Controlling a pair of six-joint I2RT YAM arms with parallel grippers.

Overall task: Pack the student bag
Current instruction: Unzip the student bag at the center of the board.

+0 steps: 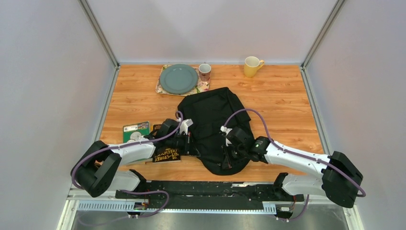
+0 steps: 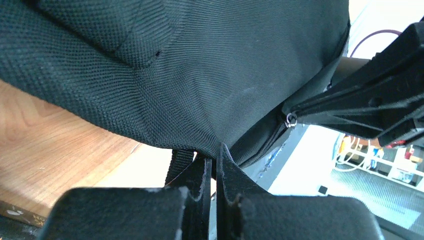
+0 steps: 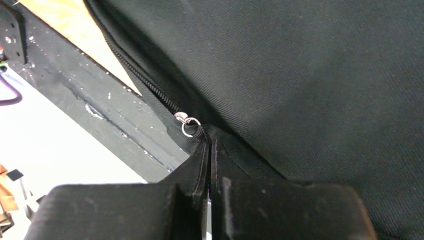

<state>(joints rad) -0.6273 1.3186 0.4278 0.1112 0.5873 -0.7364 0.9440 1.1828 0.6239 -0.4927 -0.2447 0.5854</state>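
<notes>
The student bag (image 1: 210,120) is a large black fabric backpack lying in the middle of the wooden table, its rounded end towards the arms. My left gripper (image 1: 190,143) is at the bag's near left edge. In the left wrist view its jaws (image 2: 216,154) are shut, pinching the bag's lower fabric edge (image 2: 200,100) beside a strap (image 2: 176,162). My right gripper (image 1: 229,149) is at the near right edge. Its jaws (image 3: 210,144) are shut at the zipper's end, right under the silver pull ring (image 3: 190,126), with bag fabric (image 3: 310,75) filling that view.
A green book (image 1: 136,130) and a black book with yellow lettering (image 1: 166,155) lie left of the bag, under the left arm. At the back stand a grey plate (image 1: 178,78) on a floral mat, a small mug (image 1: 205,71) and a yellow mug (image 1: 252,66).
</notes>
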